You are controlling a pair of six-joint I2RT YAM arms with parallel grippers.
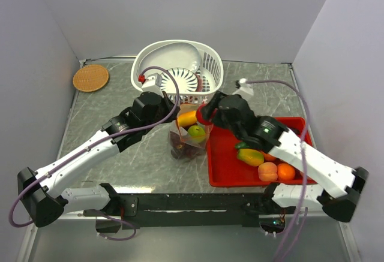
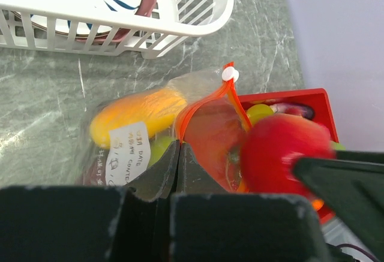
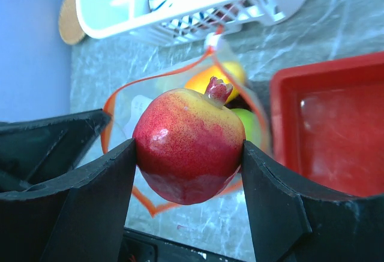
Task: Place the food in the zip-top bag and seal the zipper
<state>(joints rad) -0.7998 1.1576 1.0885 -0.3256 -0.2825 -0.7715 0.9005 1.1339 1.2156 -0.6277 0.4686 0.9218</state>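
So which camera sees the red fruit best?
The right wrist view: the red fruit fills the middle, sharp, between the right fingers. Left wrist shows it blurry; top shows a tiny red bit.

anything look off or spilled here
Nothing stands out. The zip-top bag sits upright, its mouth pinched open by the left fingers; the right fingers hold a red fruit at its mouth; other food lies inside the red tray.

place: probably a robot lab cell | signs: plain pale walls (image 1: 180, 10) boxing a marble-look table (image 1: 96, 103) | left arm (image 1: 78, 157), right arm (image 1: 312, 160) bolted at near edge
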